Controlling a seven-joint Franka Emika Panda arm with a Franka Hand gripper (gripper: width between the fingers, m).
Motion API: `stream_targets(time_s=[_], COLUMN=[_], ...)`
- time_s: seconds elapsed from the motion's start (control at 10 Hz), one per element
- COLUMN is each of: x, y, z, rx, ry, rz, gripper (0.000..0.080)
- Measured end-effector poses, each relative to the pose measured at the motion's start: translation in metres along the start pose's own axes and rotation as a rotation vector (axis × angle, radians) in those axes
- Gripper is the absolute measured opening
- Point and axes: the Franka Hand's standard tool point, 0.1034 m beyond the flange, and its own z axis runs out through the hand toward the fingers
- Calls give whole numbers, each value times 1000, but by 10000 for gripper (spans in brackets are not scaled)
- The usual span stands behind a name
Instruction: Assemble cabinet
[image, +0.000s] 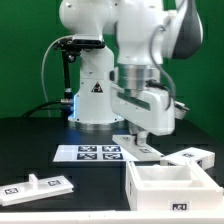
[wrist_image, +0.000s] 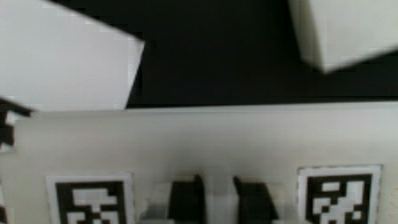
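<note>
- tool (image: 141, 137) is sitting pinched shut, apparently holding a thin white panel, hanging low beside the marker board (image: 98, 152)
- cabinet body (image: 170, 186) is resting open-side-up near the surface's (image: 25, 150) camera-side edge, probably so panels can drop in

White cabinet body (image: 170, 195) — open-topped — flat panel (image: 38, 186) apart

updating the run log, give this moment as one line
fingers shut | arm low near marker board | cabinet body open-topped | panels lying loose
</note>
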Motion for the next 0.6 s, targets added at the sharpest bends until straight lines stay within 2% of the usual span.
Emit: stream_targets(time_s=[0.1, 0.2, 0.3, 0.5, 0.6], x=[-9, -22, -24, -20, -18], y=[-2, -2, -7, -15, -17], z=[0, -3, -8, -18, -20], rx=[-3, -43, -33, 13, 23], ry=[8, 13, 13, -13, -13], rz=[70, 187, 223, 315, 318], gripper=[64, 64, 64, 65, 65])
